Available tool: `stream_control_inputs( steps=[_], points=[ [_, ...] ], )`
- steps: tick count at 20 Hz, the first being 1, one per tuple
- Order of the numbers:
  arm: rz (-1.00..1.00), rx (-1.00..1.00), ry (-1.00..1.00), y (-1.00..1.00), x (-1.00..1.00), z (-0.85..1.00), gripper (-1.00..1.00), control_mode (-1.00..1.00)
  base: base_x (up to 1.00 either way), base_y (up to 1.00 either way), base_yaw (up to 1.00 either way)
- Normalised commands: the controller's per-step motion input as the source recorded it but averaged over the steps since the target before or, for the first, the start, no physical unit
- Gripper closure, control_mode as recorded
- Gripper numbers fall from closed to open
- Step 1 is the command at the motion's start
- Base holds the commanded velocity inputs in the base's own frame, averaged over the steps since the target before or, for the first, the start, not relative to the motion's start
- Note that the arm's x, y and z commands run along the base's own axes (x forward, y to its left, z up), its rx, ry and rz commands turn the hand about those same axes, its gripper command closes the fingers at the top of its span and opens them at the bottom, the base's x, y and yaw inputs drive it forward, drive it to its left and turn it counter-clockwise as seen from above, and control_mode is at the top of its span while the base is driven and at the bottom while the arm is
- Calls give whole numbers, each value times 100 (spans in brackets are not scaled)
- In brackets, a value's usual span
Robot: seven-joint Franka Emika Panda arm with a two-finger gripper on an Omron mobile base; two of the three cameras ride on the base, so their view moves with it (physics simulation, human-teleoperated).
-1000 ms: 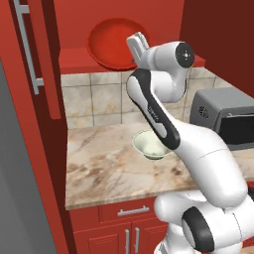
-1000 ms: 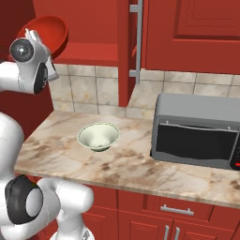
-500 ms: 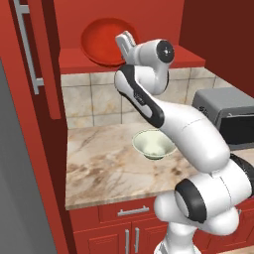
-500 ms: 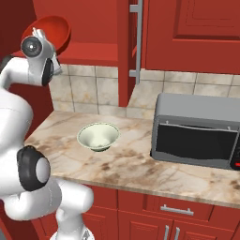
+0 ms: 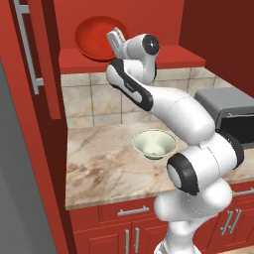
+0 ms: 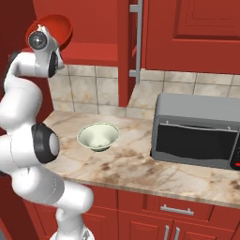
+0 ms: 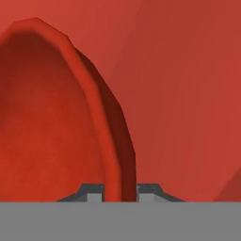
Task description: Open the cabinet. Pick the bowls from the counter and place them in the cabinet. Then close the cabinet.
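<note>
Left base view: claw (image 5: 113, 37) up at open cabinet (image 5: 149, 30), red bowl (image 5: 96, 37) tilted over inner shelf (image 5: 168, 57). Pale bowl (image 5: 154, 144) upright on bench (image 5: 99, 168).

Right base view: red bowl (image 6: 56, 29) behind wrist; pale bowl (image 6: 97, 136) left of microwave (image 6: 197, 131).

Hand view: claw (image 7: 120, 192) pinched onto red bowl (image 7: 52, 132) rim.

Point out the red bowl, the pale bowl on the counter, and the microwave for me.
red bowl (image 5: 94, 37), left base view, on its inner face.
pale bowl (image 6: 97, 137), right base view, on its inside.
microwave (image 6: 194, 141), right base view, on its dark door glass.
</note>
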Motion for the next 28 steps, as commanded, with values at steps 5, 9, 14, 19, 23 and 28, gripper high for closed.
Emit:
stream_control_inputs(
  steps=[5, 9, 14, 19, 23, 28],
  points=[
    [0, 0, 8, 33, 57, -1, -100, -100, 0, 0, 0],
    [0, 0, 5, 36, 43, -4, -100, -100, 0, 0, 0],
    [0, 0, 0, 13, 11, 0, -100, -100, 0, 0, 0],
    [0, 0, -7, 4, -8, 1, -100, -100, 0, 0, 0],
    [0, 0, -21, -1, -58, 4, -100, -100, 0, 0, 0],
    [-2, 3, -13, -39, -89, 3, -100, -100, 0, 0, 0]
  ],
)
